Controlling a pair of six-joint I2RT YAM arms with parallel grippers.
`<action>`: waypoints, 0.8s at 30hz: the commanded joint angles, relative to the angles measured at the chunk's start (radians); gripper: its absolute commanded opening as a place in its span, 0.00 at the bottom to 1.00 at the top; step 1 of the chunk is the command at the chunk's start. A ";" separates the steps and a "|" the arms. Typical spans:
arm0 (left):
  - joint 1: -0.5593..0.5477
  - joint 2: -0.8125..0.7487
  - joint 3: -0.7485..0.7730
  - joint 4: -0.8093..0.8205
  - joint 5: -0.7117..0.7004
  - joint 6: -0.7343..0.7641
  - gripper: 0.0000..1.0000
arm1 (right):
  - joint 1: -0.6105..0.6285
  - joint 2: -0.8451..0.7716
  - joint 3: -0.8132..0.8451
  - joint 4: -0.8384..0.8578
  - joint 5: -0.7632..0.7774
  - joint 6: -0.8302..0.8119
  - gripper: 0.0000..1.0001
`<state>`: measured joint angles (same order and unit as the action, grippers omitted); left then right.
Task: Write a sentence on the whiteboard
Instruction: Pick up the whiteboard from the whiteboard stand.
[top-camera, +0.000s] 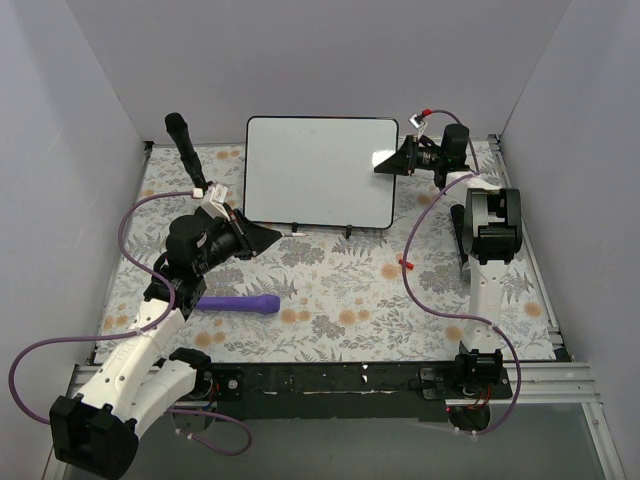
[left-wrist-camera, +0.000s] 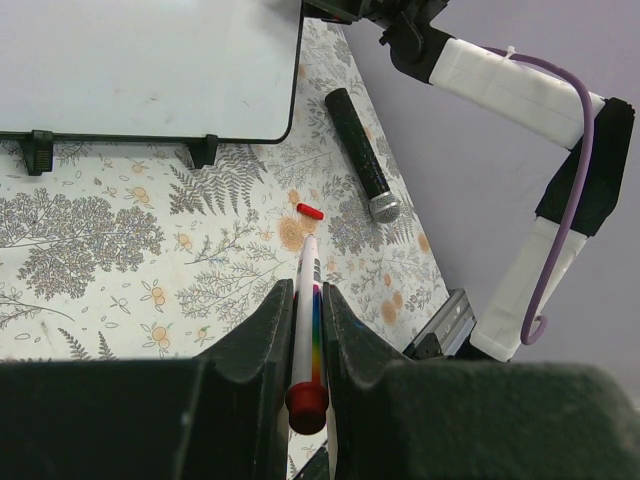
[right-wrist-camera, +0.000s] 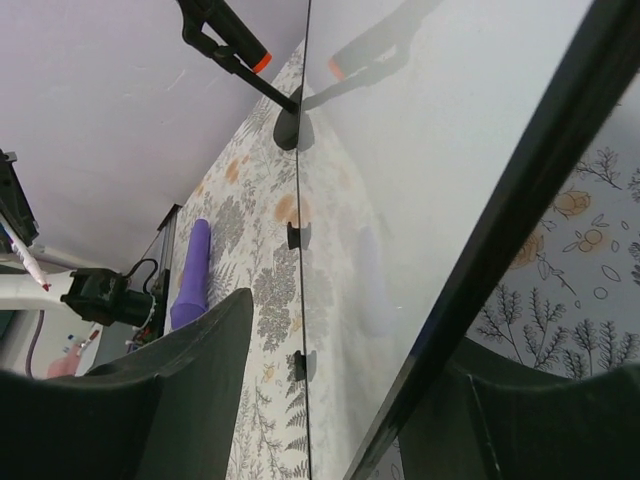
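The whiteboard (top-camera: 320, 172) stands at the back middle of the table, and its face is blank. No red sentence shows on it. My left gripper (top-camera: 262, 238) is by the board's near left corner. In the left wrist view the left gripper (left-wrist-camera: 308, 300) is shut on a white marker pen (left-wrist-camera: 306, 300) with a rainbow stripe and a red end. My right gripper (top-camera: 385, 165) is at the board's right edge. In the right wrist view the right gripper (right-wrist-camera: 350, 400) has its jaws wide apart, with the board's black frame (right-wrist-camera: 500, 210) running between them.
A small red cap (top-camera: 405, 264) lies on the floral cloth right of centre. A purple cylinder (top-camera: 240, 303) lies near the left arm. A black stick-like object (top-camera: 187, 150) stands at the back left. A black microphone (left-wrist-camera: 362, 155) lies right of the board. Grey walls close three sides.
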<state>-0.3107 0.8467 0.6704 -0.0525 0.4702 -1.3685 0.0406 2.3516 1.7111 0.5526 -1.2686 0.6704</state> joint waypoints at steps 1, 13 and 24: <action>0.002 -0.006 0.005 0.008 0.002 0.002 0.00 | 0.038 -0.017 0.004 0.064 -0.020 0.032 0.59; 0.002 -0.023 0.004 0.005 0.007 -0.004 0.00 | 0.025 -0.095 0.009 -0.040 0.008 -0.054 0.01; 0.004 -0.058 0.018 -0.010 0.004 -0.003 0.00 | -0.025 -0.293 -0.082 0.205 0.002 0.164 0.01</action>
<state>-0.3107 0.8200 0.6701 -0.0536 0.4709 -1.3705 0.0341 2.2337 1.6276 0.5652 -1.2358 0.7593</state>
